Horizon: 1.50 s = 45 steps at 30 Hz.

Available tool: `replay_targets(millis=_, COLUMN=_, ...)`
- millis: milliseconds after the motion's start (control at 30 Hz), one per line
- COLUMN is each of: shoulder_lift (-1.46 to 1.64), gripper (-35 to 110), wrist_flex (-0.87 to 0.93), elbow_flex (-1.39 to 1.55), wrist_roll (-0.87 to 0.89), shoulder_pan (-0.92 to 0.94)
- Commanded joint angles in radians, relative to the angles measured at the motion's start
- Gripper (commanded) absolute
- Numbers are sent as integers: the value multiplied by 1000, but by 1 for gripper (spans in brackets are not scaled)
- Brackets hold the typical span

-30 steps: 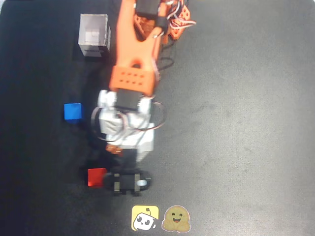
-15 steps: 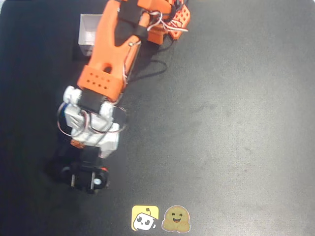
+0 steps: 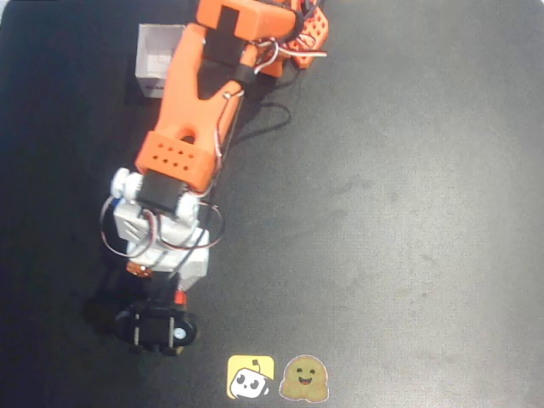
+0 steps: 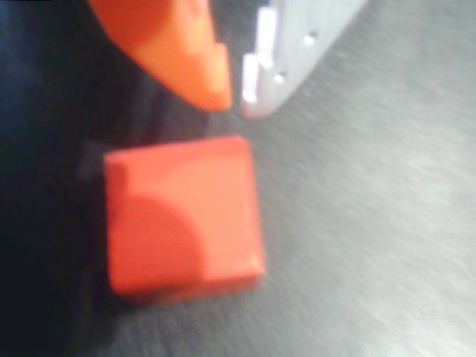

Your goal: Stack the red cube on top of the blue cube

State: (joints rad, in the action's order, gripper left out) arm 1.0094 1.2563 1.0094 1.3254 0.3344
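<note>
In the wrist view the red cube (image 4: 182, 216) lies on the dark table, close below my gripper (image 4: 234, 93). The orange fingertip (image 4: 201, 67) and the white fingertip (image 4: 275, 67) almost touch, so the gripper is shut with nothing between its fingers, and the cube sits free just past the tips. From overhead the orange and white arm (image 3: 183, 144) reaches toward the lower left, with its black wrist camera (image 3: 157, 329) lowest. The arm covers the spot beneath it. The blue cube is hidden.
A white box (image 3: 155, 59) stands at the upper left, partly covered by the arm. Two stickers, a yellow one (image 3: 251, 376) and a tan one (image 3: 304, 378), lie at the bottom edge. The black table (image 3: 408, 212) stretches to the right.
The arm has swung left over where both cubes lay, covering them in the overhead view. Over the last half second the wrist has shifted slightly down and to the right.
</note>
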Motion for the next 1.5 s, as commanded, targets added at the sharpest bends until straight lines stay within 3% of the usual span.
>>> replay_targets(millis=0, shoulder_lift=0, gripper=0, wrist_flex=-34, elbow_flex=-48, wrist_roll=-5, shoulder_pan=-23)
replay_targets(millis=967, shoulder_lift=-94, gripper=1, wrist_flex=-130, elbow_flex=-123, wrist_roll=-11, shoulder_pan=8)
replay_targets(millis=1467, shoulder_lift=-87, gripper=24, wrist_flex=-129, elbow_flex=-112, wrist_roll=41, shoulder_pan=-14)
